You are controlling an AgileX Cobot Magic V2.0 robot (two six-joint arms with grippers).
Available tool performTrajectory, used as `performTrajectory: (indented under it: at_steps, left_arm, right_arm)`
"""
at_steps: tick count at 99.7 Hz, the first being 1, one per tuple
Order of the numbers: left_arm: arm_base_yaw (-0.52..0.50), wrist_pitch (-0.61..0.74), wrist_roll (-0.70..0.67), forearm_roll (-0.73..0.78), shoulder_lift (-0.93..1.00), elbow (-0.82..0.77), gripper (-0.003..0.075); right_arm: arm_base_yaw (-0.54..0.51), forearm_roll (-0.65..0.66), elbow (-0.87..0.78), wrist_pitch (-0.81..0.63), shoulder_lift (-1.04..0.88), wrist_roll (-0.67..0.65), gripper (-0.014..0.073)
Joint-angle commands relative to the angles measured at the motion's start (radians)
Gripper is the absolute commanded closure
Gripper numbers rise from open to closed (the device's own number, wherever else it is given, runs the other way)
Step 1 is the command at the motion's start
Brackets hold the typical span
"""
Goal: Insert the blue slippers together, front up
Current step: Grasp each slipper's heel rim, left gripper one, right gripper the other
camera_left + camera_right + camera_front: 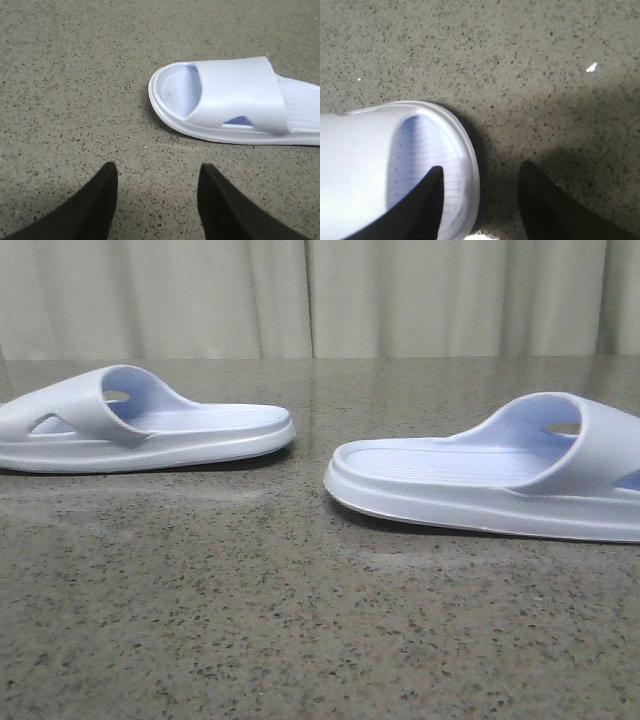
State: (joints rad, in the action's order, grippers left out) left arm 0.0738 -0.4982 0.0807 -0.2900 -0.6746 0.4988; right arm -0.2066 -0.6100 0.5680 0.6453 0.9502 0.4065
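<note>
Two pale blue slippers lie soles down on the speckled stone table. The left slipper (pixel 150 425) has its strap to the left; the right slipper (pixel 500 475) has its strap to the right. No gripper shows in the front view. In the left wrist view my left gripper (pixel 157 170) is open and empty over bare table, a short way from the toe end of the left slipper (pixel 240 100). In the right wrist view my right gripper (pixel 482 170) is open, straddling the toe rim of the right slipper (pixel 370 165). One finger (pixel 427 200) is over the ribbed footbed, the other (pixel 540 200) outside the rim.
The table (pixel 300 620) is grey speckled stone. A pale curtain (pixel 320 295) hangs behind its far edge. A small white speck (pixel 591 67) lies on the table beyond the right gripper.
</note>
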Motion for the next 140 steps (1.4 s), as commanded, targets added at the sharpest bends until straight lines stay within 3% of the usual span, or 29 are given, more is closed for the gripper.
performTrajectory:
  at_steps: [1,47,61,69,85,122,140]
  left_arm:
    - [-0.004,0.059,0.001,-0.025,-0.015,0.039,0.0393]
    - [-0.004,0.068,0.001,-0.026,-0.015,0.039,0.0393]
    - [-0.004,0.069,0.001,-0.026,-0.015,0.039,0.0393]
    - [-0.004,0.072,0.001,-0.026,-0.015,0.039,0.0393]
    - [-0.004,0.076,0.001,-0.045,-0.020,0.039,0.0393]
    - [-0.004,0.136,0.004,-0.147,-0.239,0.101,0.0393]
    - [-0.021,0.117,0.115,-0.278,-0.369,0.204,0.0393]
  right_arm:
    - [-0.010,-0.070,0.035,-0.019,0.026,0.066,0.0305]
    - [-0.186,-0.453,0.035,0.183,0.210,0.429,0.0306]
    - [-0.186,-0.457,0.051,0.244,0.262,0.446,0.0308]
    - [-0.186,-0.459,0.058,0.253,0.272,0.448,0.0361]
    - [-0.186,-0.459,0.065,0.255,0.272,0.451,0.0697]
    - [-0.186,-0.463,0.065,0.247,0.272,0.452,0.0697]
    - [-0.186,-0.466,0.065,0.245,0.272,0.455,0.0697]
